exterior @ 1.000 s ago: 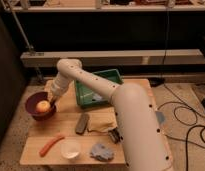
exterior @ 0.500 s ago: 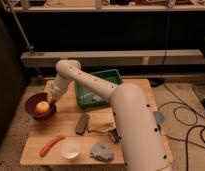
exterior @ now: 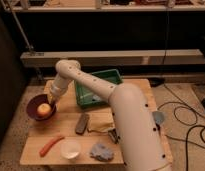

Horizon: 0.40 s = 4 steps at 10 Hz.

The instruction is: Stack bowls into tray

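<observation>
**Gripper at maroon bowl, small whitish object in tray**

Gripper (exterior: 50, 101): at the end of the white arm (exterior: 91, 82), lowered to the right rim of the maroon bowl (exterior: 34, 105); it appears to touch the rim, but whether its fingers are open or closed on anything I cannot tell.

Bowl: round, shallow, dark maroon-brown, at the table's (exterior: 136, 87) left edge, well apart from the tray. A pale yellow-orange round fruit (exterior: 43, 110) lies inside it.

Tray (exterior: 116, 76): green, rectangular, raised sides, at the table's back centre, partly hidden by the arm.

Other items: orange carrot-like stick (exterior: 51, 145) front left; white bowl (exterior: 70, 148) beside it; dark oblong object (exterior: 82, 123) mid-table; tan cloth (exterior: 101, 121) next to it; grey-blue crumpled piece (exterior: 101, 151) at the front.

Change: compared with half a second ago, the gripper stands in much the same place at the bowl's rim; the bowl has settled a little and the fruit has shifted toward the front; the tray lies as before.
</observation>
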Available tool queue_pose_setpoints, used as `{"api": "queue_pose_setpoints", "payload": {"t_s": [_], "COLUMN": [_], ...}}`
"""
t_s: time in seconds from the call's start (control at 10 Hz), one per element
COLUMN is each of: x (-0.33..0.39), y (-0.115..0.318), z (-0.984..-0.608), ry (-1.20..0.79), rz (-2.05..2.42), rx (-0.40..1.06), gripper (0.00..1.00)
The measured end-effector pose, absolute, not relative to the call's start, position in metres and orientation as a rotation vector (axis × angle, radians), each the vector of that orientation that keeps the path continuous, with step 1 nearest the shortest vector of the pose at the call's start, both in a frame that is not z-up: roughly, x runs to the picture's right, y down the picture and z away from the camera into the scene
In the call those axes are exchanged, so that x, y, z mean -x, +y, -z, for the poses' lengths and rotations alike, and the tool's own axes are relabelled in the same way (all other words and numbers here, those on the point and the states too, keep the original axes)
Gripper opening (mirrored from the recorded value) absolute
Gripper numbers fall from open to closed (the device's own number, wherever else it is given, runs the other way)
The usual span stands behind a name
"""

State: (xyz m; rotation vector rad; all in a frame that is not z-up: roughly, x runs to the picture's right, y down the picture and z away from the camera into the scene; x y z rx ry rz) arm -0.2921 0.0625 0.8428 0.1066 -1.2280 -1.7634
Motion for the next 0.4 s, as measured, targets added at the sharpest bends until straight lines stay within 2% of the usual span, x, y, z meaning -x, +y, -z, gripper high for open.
{"api": "queue_pose_setpoints", "payload": {"t_s": [0.4], "x": [0.2921], "y": [0.062], "z": [-0.842], "ry": [-1.244], "rz": [1.758], "rx": [-0.109], "gripper": [0.8]}}
